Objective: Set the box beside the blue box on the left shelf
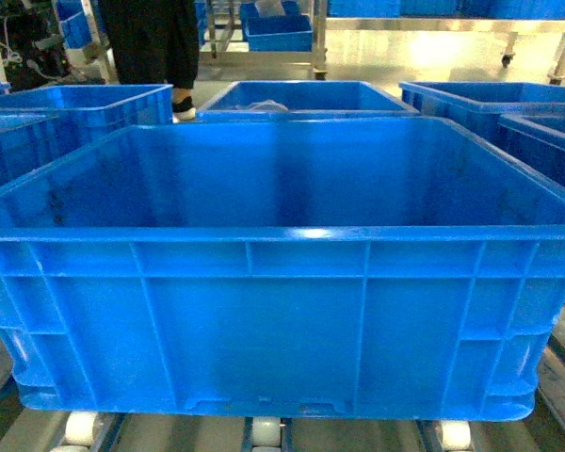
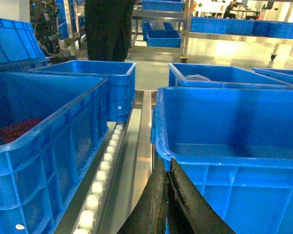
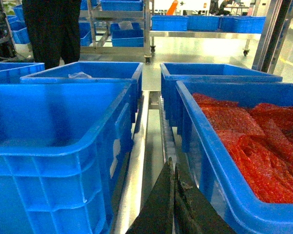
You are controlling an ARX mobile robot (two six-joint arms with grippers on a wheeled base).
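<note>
Box (image 1: 264,311) rests empty on the left shelf's (image 1: 264,435) rollers at its near edge, crates close on both sides, so placing looks nearly done; left gripper (image 2: 170,195) and right gripper (image 3: 173,200) show clenched, empty fingers, needing only retreat.

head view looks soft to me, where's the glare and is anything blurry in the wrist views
Head view: box fills the frame, slightly soft, floor behind blown out. Left wrist view: left hand is dark and blurred up close, with bright glare on the far floor. Right wrist view: right hand equally blurred; crates sharp.
</note>
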